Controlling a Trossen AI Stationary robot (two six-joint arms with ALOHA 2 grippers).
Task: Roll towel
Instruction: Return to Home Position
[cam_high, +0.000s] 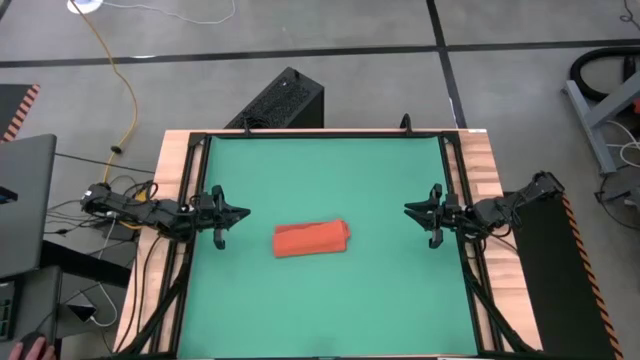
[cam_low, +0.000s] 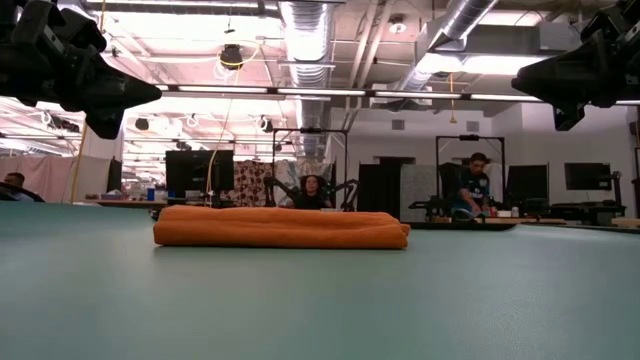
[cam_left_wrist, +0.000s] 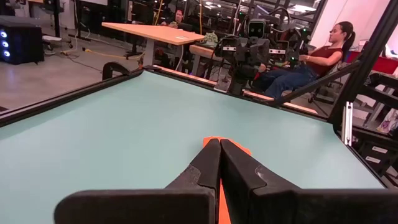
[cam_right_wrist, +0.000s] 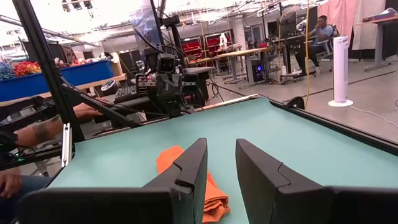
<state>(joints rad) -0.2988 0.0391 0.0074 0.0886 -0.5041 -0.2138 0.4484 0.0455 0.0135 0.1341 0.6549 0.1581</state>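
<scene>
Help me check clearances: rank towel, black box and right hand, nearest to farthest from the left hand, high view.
From the left hand:
1. towel, centre of mat.
2. black box, beyond the far edge.
3. right hand, mat's opposite side.

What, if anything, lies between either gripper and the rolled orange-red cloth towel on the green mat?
Nothing visible does. In the high view only bare green mat separates the rolled orange-red cloth towel from the left gripper, fingers shut, and the right gripper, fingers open, both hovering at the mat's sides.
</scene>
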